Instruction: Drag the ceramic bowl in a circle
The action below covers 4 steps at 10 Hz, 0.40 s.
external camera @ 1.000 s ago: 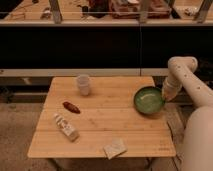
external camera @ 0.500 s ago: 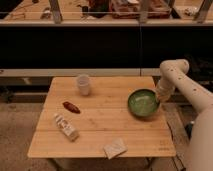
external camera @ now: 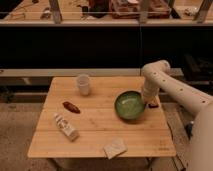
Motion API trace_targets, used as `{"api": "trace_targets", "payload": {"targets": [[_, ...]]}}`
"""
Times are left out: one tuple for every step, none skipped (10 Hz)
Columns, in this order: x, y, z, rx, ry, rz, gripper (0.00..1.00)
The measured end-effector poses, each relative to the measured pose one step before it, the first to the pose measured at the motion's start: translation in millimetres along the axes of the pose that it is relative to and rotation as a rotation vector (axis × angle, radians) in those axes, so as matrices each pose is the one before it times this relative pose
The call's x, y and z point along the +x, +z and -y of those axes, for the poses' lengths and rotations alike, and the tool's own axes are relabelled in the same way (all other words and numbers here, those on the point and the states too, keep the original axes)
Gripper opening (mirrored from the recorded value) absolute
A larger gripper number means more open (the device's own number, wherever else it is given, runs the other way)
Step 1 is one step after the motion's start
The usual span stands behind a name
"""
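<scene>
Camera view is giving only a partial look at the hand (external camera: pixel 150 103): it is sitting low under the white arm (external camera: pixel 172 85), right at the right rim of the ceramic bowl (external camera: pixel 129 105), and the wrist is covering most of it. I cannot tell how wide it is standing, nor whether it is gripping the rim or only pressing against it. The arm is running off the right edge of the frame.

The ceramic bowl is resting on the right half of the wooden counter (external camera: pixel 100 140), green and glossy. Up and to the left of the bowl a whitish cup (external camera: pixel 83 84) is standing upright. Left of the bowl a small reddish object (external camera: pixel 71 107) is lying, too blurred to identify. Lower left of the bowl a pale bottle-like item (external camera: pixel 66 127) is lying on its side, and just below the bowl a flat pale packet (external camera: pixel 115 148) is lying near the front edge.
</scene>
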Motion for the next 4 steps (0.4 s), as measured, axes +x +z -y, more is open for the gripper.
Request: {"api": "trace_targets", "payload": {"targets": [[0.15,1.1,16.08,-0.0012,-0.01532,-0.00411,0.2],[0.37,0.63,25.61,0.00267,-0.02549,-0.00826,0.2],[-0.77,-0.19,23.03,0.00811,-0.02057,-0.00531,0.2],[0.55,0.46,15.69,0.00094,-0.00864,-0.00383,0.2]]}}
